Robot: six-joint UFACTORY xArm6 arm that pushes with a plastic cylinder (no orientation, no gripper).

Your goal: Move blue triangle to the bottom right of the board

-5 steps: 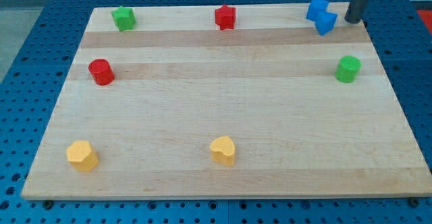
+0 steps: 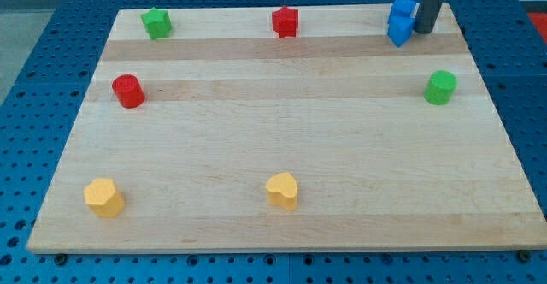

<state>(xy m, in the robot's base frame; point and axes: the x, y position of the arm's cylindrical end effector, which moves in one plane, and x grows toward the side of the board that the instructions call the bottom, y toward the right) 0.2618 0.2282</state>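
Two blue blocks sit together at the view's top right of the wooden board (image 2: 282, 147). The upper blue block (image 2: 402, 11) touches the lower blue block (image 2: 399, 31); their exact shapes are hard to make out, so I cannot tell which is the triangle. My tip (image 2: 424, 32) is a dark rod standing right against the right side of the lower blue block.
A green cylinder (image 2: 441, 87) sits at the right edge. A red star-like block (image 2: 285, 21) and a green block (image 2: 156, 22) lie along the top. A red cylinder (image 2: 128, 91) is at the left. Two yellow blocks (image 2: 104, 197) (image 2: 282, 190) are near the bottom.
My tip moved left from beside the board's top right corner up against the blue blocks. The lower blue block shifted left, now tucked under the upper one.
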